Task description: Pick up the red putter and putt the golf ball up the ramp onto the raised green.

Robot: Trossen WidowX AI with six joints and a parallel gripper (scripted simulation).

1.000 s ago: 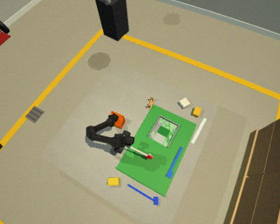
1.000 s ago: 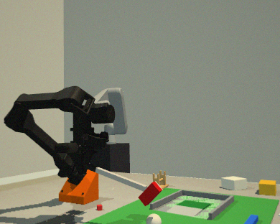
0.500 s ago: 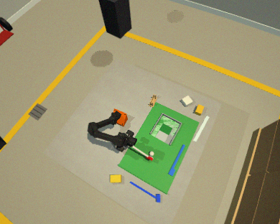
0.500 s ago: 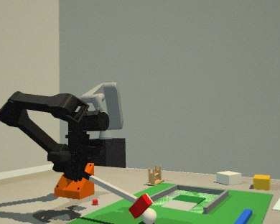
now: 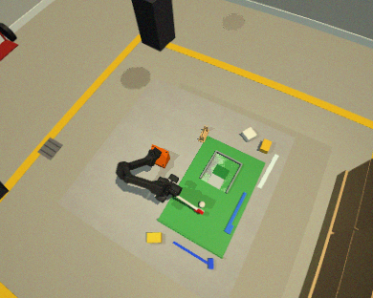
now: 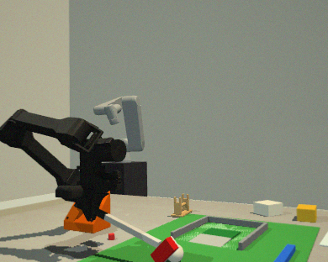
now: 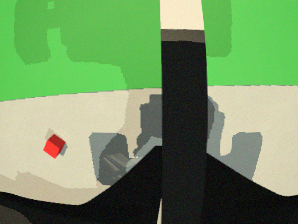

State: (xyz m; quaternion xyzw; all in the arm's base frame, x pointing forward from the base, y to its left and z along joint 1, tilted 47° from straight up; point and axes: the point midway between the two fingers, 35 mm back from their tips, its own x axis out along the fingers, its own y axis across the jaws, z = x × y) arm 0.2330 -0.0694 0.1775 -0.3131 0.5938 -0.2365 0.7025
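My gripper (image 5: 171, 193) is shut on the handle of the red putter (image 5: 189, 204), at the left edge of the green mat (image 5: 212, 191). The putter's pale shaft slants down to its red head (image 6: 165, 249), which sits low on the mat right against the white golf ball (image 5: 202, 203). In the exterior view the ball (image 6: 177, 253) is partly hidden behind the head. The raised green (image 5: 221, 171), walled in grey, lies beyond the ball. In the wrist view the dark handle and pale shaft (image 7: 180, 96) run up over the mat; the ball is out of that view.
A blue bar (image 5: 235, 213) lies on the mat's right side. A blue putter (image 5: 194, 255), a yellow block (image 5: 154, 237), a white block (image 5: 249, 134), an orange-yellow block (image 5: 266, 145), a white strip (image 5: 268, 171) and a small wooden stool (image 5: 204, 134) lie around the mat. A small red cube (image 6: 111, 236) sits near the arm's orange base (image 5: 160, 156).
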